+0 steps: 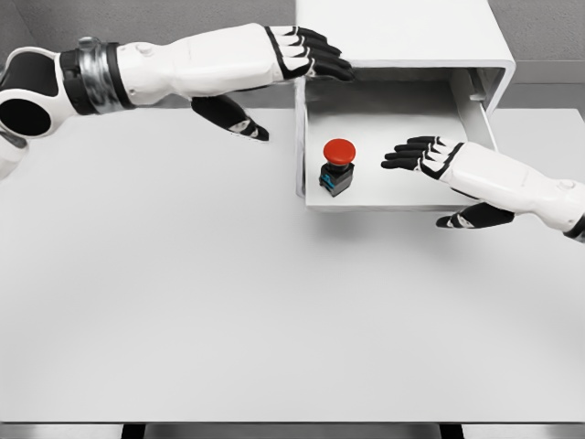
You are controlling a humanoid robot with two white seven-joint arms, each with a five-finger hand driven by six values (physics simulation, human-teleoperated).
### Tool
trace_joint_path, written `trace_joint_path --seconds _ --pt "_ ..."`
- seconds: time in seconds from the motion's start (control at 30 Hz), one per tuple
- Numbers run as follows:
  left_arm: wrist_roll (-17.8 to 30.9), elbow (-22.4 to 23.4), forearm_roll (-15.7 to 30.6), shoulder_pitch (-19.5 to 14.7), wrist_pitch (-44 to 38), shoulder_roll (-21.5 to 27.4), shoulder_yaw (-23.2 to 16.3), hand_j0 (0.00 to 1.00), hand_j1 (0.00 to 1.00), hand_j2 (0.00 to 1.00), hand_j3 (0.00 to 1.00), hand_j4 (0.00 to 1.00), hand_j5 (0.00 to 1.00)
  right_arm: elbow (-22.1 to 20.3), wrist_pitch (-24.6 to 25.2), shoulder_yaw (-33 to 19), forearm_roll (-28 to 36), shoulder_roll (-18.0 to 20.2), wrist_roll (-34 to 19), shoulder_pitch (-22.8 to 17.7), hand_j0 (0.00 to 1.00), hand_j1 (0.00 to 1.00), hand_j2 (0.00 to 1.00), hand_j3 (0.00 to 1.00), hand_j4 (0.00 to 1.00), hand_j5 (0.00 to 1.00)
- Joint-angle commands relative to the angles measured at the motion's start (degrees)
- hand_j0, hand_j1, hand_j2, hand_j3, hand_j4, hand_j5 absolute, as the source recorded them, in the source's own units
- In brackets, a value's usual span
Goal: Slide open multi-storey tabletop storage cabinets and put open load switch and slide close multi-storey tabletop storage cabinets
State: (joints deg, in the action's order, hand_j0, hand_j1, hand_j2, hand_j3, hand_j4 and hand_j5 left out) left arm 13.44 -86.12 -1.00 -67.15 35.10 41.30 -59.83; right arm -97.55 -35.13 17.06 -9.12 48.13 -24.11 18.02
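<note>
A white tabletop storage cabinet [402, 32] stands at the back right with its drawer [366, 199] slid out toward me. Inside the drawer sits the load switch [337, 166], a dark body with a red mushroom button, at the drawer's left half. My right hand [413, 153] hovers over the drawer to the right of the switch, fingers stretched flat and holding nothing, thumb [466, 219] hanging outside the front wall. My left hand [315, 53] rests on the cabinet's top left corner, fingers extended, thumb [239, 122] pointing down over the table.
The cabinet and drawer stand on a wide white table [183, 293], whose front edge runs along the bottom of the view. A grey wall lies behind the cabinet.
</note>
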Motion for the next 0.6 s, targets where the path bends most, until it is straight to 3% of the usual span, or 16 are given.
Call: trace_joint_path --seconds 0.0,0.07,0.23,0.4,0.57 --pt "0.0 0.16 1.0 0.09 -0.1 4.75 4.72 1.0 1.0 1.0 1.0 1.0 1.0 -0.01 0.13 0.0 0.42 -0.05 0.03 0.0 1.0 1.0 1.0 1.0 1.0 1.0" --pt "0.0 0.08 2.14 0.7 -0.1 7.3 4.72 1.0 1.0 1.0 1.0 1.0 1.0 -0.01 0.13 0.0 0.42 0.04 0.03 0.0 1.0 1.0 1.0 1.0 1.0 1.0" --pt "0.62 1.13 1.62 6.33 -0.1 11.08 4.72 1.0 1.0 1.0 1.0 1.0 1.0 0.08 0.13 0.17 0.42 -1.63 0.12 0.53 1.0 1.0 1.0 1.0 1.0 1.0" --pt "0.71 3.24 0.39 9.49 -0.1 11.17 5.16 1.0 1.0 1.0 1.0 1.0 1.0 0.43 0.13 0.61 0.42 -3.04 -0.06 1.41 1.0 1.0 1.0 1.0 1.0 1.0" --pt "0.71 3.77 -4.1 18.63 -0.1 10.38 10.79 1.0 1.0 1.0 1.0 1.0 1.0 2.28 0.13 0.7 0.07 -3.74 -0.14 2.72 1.0 1.0 1.0 1.0 1.0 1.0"
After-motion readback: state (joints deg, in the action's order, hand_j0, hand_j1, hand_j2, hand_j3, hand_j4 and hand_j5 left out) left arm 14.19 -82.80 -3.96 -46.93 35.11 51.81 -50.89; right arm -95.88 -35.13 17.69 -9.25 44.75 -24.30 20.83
